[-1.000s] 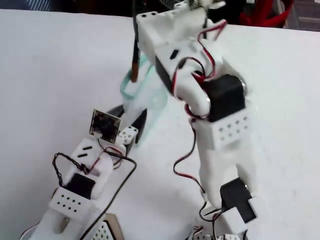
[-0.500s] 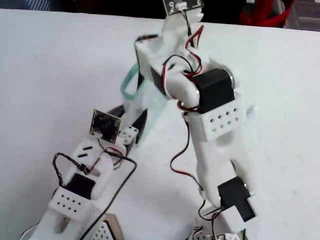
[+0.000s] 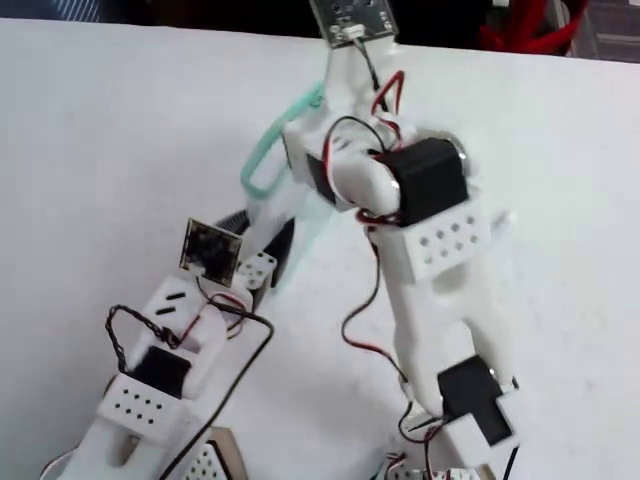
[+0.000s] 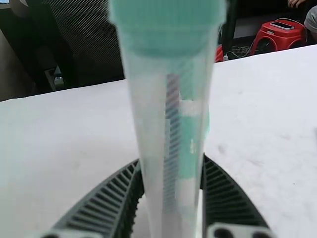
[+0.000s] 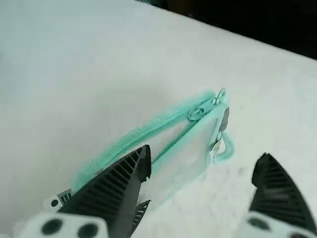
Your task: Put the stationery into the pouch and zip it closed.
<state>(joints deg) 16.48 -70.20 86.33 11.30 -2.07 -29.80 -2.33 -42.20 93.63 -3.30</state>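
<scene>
The pouch (image 3: 262, 160) is clear with a teal zip and stands on edge on the white table. My left gripper (image 3: 258, 232) is shut on its near end. From the left wrist, the pouch (image 4: 171, 114) rises between that gripper's black fingers (image 4: 223, 193), and a thin dark item (image 4: 171, 96) shows through its wall. My right gripper (image 5: 203, 158) hovers open over the pouch's far end (image 5: 168, 134). The zip (image 5: 148, 130) gapes along the top edge, with its metal pull (image 5: 216, 99) at the far tip. Nothing is between the right fingers.
The right arm (image 3: 430, 230) stretches across the table's middle and covers part of the pouch from above. Red items (image 3: 530, 25) lie beyond the far edge. A small board (image 3: 215, 458) sits at the front edge by the left arm's base.
A second ago the right gripper held a brown-tipped stick over the pouch's mouth. The stick has left it, and the right arm has swung toward the far end. The left arm kept still.
</scene>
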